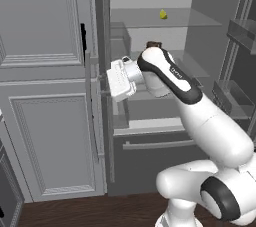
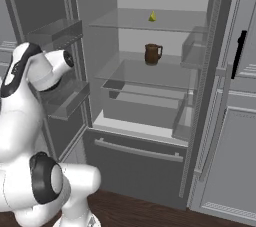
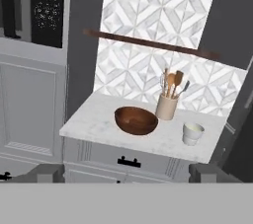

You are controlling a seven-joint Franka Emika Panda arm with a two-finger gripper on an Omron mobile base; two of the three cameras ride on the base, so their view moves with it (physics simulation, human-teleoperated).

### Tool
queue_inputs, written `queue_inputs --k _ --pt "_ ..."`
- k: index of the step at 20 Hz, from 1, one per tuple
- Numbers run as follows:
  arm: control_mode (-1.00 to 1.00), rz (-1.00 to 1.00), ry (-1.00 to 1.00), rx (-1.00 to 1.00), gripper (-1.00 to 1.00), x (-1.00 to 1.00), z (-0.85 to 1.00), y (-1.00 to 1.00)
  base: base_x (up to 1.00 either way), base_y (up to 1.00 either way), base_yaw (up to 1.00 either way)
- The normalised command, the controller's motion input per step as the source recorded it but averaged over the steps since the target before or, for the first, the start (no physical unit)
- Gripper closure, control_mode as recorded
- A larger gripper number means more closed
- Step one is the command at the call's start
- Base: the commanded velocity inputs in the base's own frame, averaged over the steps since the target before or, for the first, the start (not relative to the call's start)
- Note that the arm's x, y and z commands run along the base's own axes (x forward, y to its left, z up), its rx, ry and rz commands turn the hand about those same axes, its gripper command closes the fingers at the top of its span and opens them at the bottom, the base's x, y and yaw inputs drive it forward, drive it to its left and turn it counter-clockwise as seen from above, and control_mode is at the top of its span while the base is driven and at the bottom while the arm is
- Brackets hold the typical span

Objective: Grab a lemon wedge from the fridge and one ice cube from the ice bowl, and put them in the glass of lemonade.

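At the hand view's centre I saw the bowl (image 3: 136, 120) left of the glass (image 3: 192, 133), near the counter (image 3: 89, 122) edge; claw (image 3: 126, 173) open wide.

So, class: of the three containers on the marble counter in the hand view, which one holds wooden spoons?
The cream utensil crock, standing between the wooden ice bowl and the pale glass of lemonade; spoon handles stick up from it alone.

Ahead of the hand, a white marble counter (image 3: 99, 124) carries the ice bowl (image 3: 136, 120), with a cream utensil crock (image 3: 167, 106) just beyond it to the right and the glass of lemonade (image 3: 192, 133) further right. Inside the fridge (image 2: 150, 136), the top glass shelf (image 2: 125, 21) holds a lemon wedge (image 2: 152, 17); the shelf below (image 2: 130, 73) holds a brown mug (image 2: 152, 53).
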Motion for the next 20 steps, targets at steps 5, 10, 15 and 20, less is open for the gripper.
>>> queue_inputs --k 5,10,15,20 --pt "-1.00 -0.01 -0.04 0.00 -1.00 -0.30 0.08 -0.02 0.00 0.00 0.00" --pt "-1.00 -0.14 0.01 0.00 -1.00 -0.83 0.26 -0.48 0.00 0.00 0.00" --pt "-1.00 -0.32 0.23 0.00 -1.00 -0.45 0.39 -0.82 0.00 0.00 0.00" --pt "-1.00 -0.50 0.44 -0.01 -1.00 -0.01 0.09 -1.00 0.00 0.00 0.00"
